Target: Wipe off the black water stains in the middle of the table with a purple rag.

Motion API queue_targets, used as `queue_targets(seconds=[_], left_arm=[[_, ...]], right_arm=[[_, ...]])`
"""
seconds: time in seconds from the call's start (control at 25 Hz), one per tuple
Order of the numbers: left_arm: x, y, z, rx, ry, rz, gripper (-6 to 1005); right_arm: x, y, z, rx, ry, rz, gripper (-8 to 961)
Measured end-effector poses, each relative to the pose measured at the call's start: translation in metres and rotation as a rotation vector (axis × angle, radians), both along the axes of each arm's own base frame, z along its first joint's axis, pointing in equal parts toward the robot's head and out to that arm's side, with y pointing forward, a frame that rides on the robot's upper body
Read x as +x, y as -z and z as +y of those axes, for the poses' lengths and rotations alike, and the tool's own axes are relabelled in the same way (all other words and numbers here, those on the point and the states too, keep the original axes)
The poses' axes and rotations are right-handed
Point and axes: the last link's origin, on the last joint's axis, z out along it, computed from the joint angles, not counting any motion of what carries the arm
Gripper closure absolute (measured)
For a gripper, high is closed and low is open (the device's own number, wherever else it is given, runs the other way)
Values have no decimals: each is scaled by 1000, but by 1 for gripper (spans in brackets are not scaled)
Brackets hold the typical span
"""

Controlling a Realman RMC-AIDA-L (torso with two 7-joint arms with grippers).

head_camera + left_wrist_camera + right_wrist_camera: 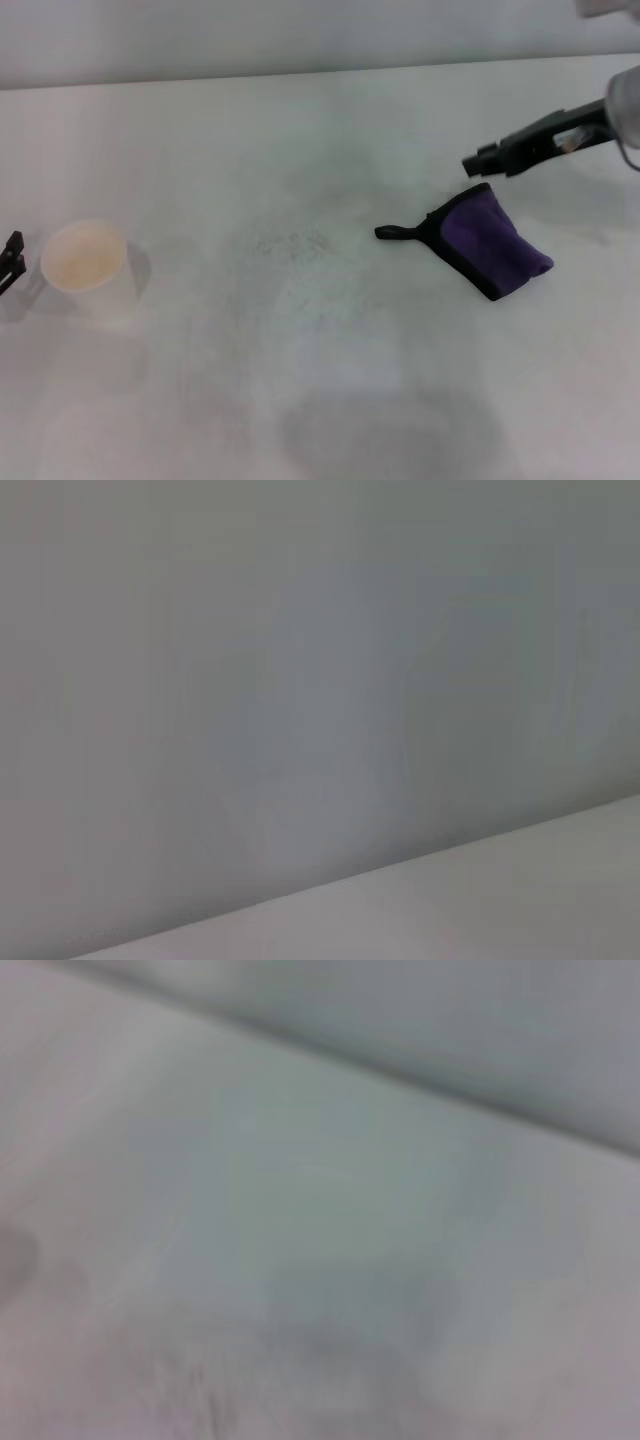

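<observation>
The purple rag (492, 240) lies folded on the white table (320, 400) at the right of the middle, its black loop strap (395, 233) pointing left. My right gripper (483, 161) hovers just behind and above the rag, apart from it. No black-brown blot shows on the table; only faint grey speckles (290, 245) lie in the middle. My left gripper (11, 258) is at the far left edge of the head view, beside a paper cup (85, 266). The right wrist view shows blurred tabletop (300, 1260) and the wall.
The paper cup stands upright at the left of the table. The table's far edge (320, 75) meets a grey wall. The left wrist view shows the wall (300, 680) and a strip of table (480, 910).
</observation>
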Motion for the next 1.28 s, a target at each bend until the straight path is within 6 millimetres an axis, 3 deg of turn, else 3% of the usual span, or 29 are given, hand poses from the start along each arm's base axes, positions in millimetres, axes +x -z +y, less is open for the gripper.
queue_targets(seconds=[0.24, 0.48, 0.68, 0.92, 1.08, 1.28], left_arm=[[1, 1, 0, -1, 0, -3, 109], [3, 1, 3, -2, 7, -5, 109], [4, 1, 4, -1, 10, -6, 108], [3, -2, 9, 41, -22, -45, 109], [1, -3, 12, 78, -59, -86, 109], [-4, -7, 11, 117, -92, -112, 108]], right_arm=[[31, -28, -5, 182, -85, 298, 688], [70, -38, -21, 420, -178, 488, 687], [101, -30, -36, 702, -251, 421, 683], [135, -1, -60, 961, -258, 192, 677], [153, 8, -70, 1034, -158, 96, 673], [161, 9, -73, 1038, -122, 50, 667]])
